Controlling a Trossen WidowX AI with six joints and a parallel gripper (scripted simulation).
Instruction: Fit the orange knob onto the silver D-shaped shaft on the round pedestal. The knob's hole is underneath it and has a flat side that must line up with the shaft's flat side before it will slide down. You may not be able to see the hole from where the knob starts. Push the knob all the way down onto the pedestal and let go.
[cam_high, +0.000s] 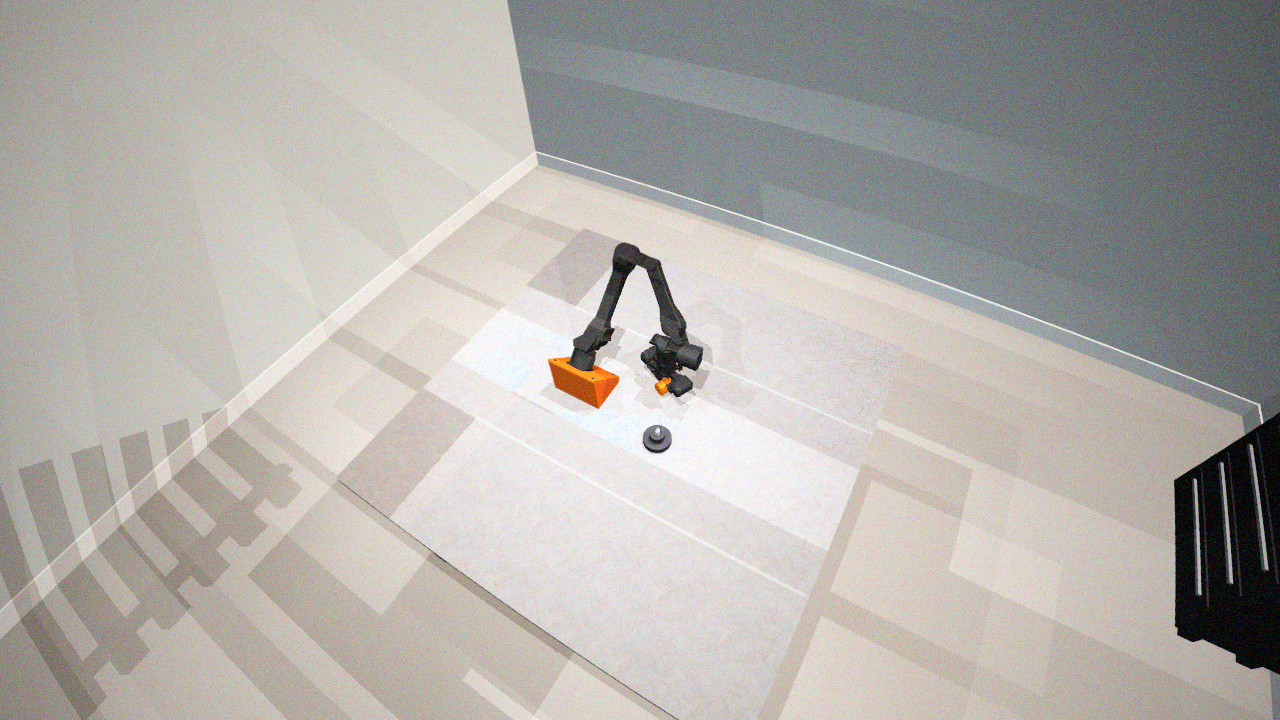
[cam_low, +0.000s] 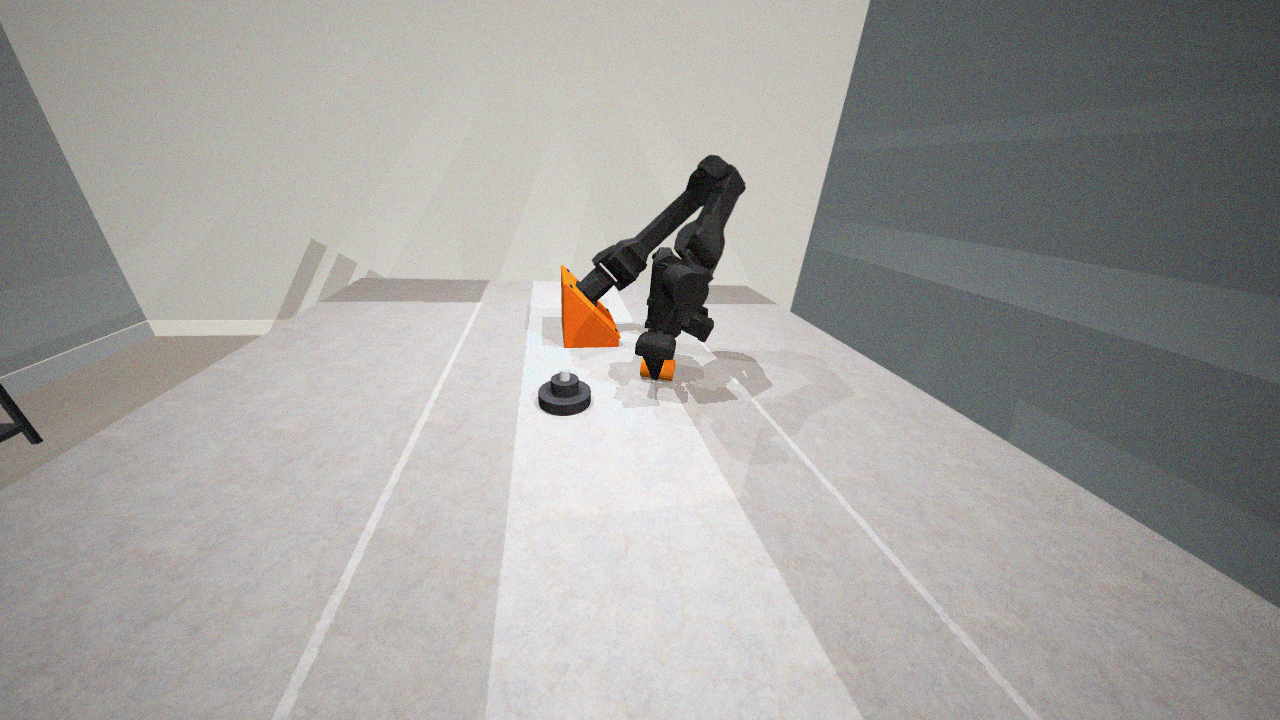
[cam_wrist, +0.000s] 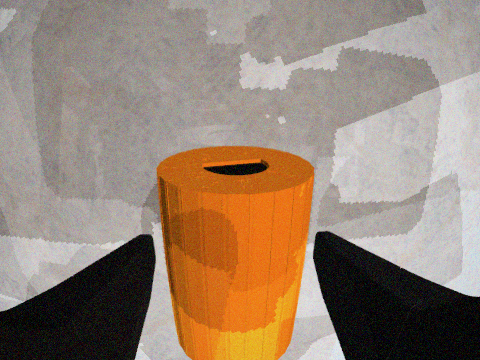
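Claw (cam_high: 664, 383) (cam_low: 656, 376) (cam_wrist: 235, 247) part-open around the orange knob (cam_high: 662, 386) (cam_low: 665, 368) (cam_wrist: 235, 250); the knob's far end seems cut off below.

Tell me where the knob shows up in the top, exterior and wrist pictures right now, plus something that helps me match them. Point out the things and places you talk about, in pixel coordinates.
Top: knob (cam_high: 662, 386) (cam_low: 666, 368) (cam_wrist: 232, 240) just right of centre, above the pedestal (cam_high: 657, 441) (cam_low: 563, 398).
Exterior: just right of centre, right of the pedestal.
Wrist: lower middle, between the two fingertips.
Landmark: the pedestal links top and exterior; wrist doesn't show it, so only the knob is common to all three.
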